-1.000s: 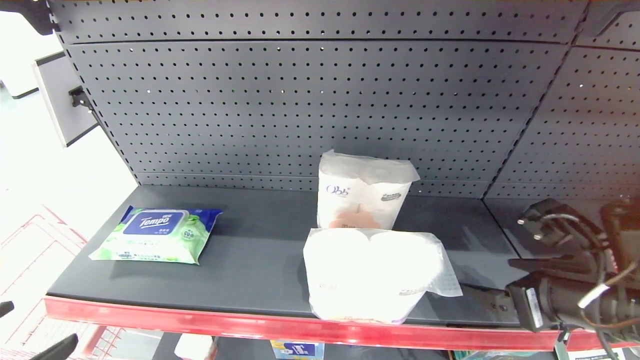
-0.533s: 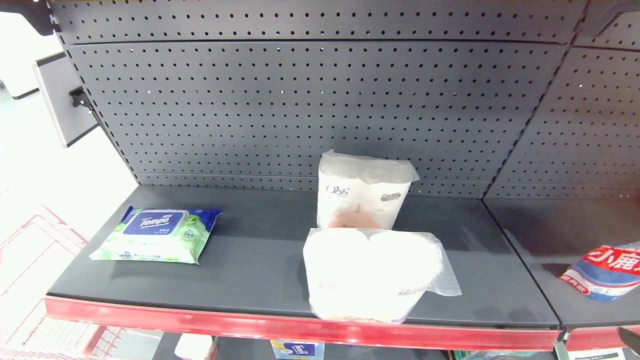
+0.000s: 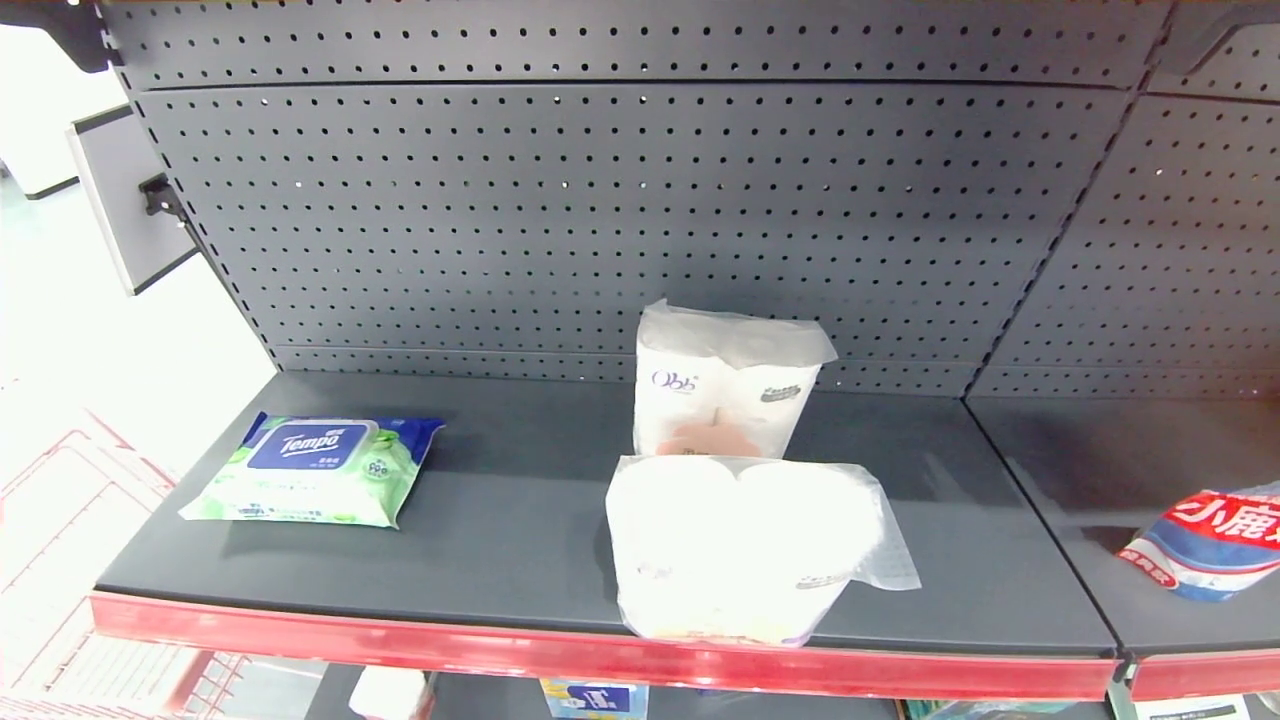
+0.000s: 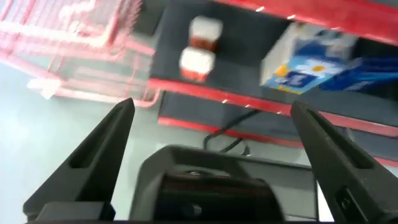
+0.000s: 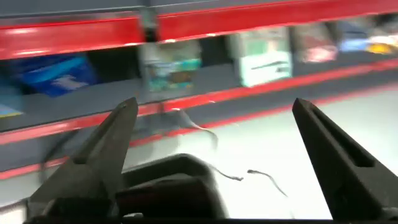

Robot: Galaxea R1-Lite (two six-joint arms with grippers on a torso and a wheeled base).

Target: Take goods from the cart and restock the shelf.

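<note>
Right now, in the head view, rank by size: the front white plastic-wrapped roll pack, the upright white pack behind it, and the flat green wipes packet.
1. Front white plastic-wrapped roll pack: largest, though nearest the camera.
2. Upright white pack and flat green wipes packet: look alike.

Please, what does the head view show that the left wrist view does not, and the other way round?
Head view: the upper shelf with a green wipes pack, a front tissue pack, a rear tissue pack behind it, and a red-blue bag at the right.
Left wrist view: the left tool, open, facing a lower shelf with two white tubs.
Both: the red cart and, it seems, the same blue box.
</note>
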